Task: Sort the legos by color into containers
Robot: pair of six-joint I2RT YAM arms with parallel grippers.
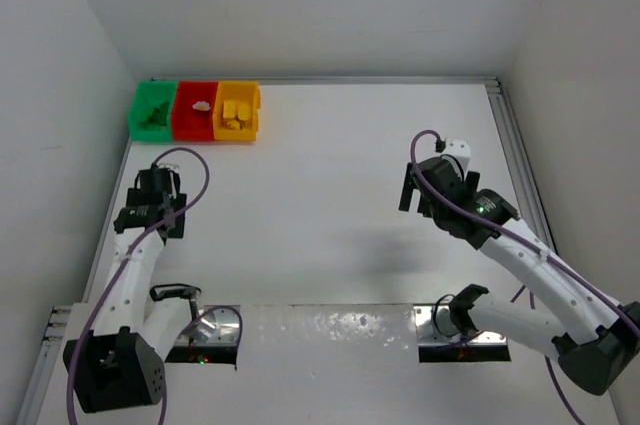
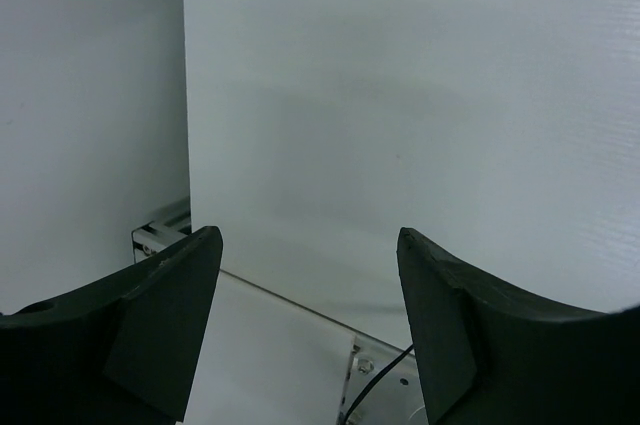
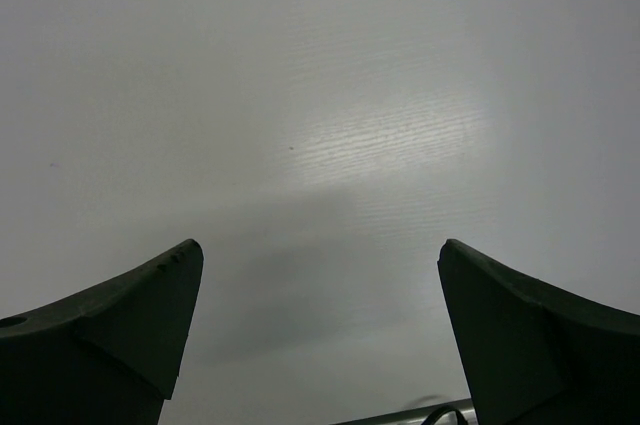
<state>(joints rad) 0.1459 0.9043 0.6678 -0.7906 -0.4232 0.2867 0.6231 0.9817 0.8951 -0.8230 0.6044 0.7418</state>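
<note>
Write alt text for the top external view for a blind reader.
The left gripper and right gripper hang open and empty over a white table. A green bin, red bin and yellow bin, holding bricks, sit far left.

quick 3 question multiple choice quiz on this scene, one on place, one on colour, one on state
1. The bins sit at: a) the table's far left corner b) its far right corner c) between the arm bases
2. The middle bin is: a) green b) red c) yellow
3. The left gripper is: a) shut on a brick b) open and empty c) out of view

1 a: the top view shows them there.
2 b: green and yellow flank it.
3 b: its wrist view shows a wide, empty gap.
</note>
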